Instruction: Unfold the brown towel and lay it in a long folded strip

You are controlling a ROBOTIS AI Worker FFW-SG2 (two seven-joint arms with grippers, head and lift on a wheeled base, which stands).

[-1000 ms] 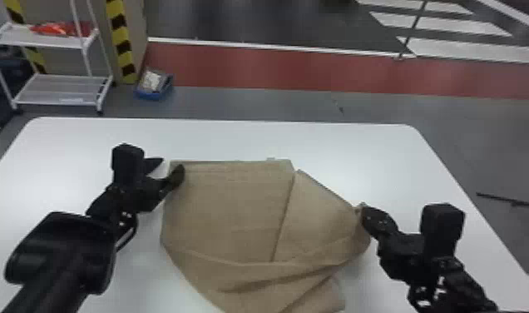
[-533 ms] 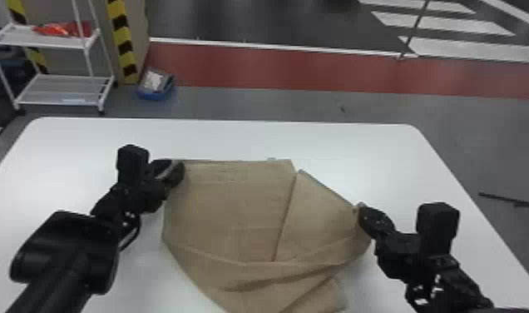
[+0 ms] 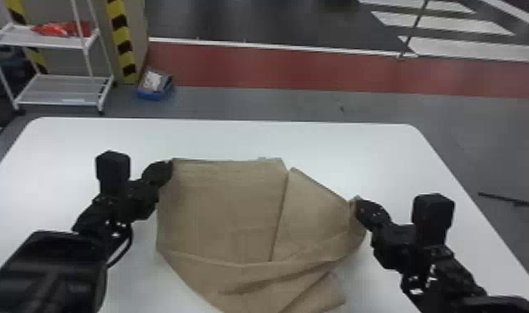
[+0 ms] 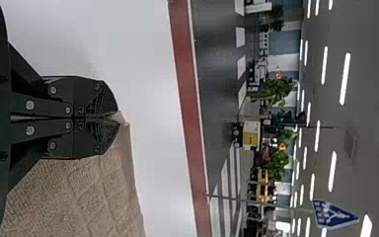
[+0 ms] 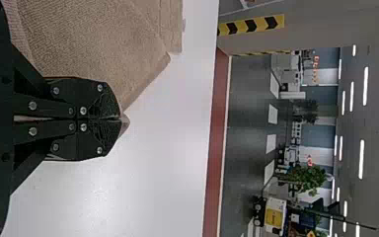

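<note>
Across the room, a blue pedestrian sign (image 4: 333, 216) is showing a white walking figure; its smaller markings are proving unreadable.

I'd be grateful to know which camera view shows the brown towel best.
The head view, because it takes in most of the brown towel, folds included. The left wrist view shows a textured part held by the left gripper; the right wrist view, another held by the right gripper.
</note>
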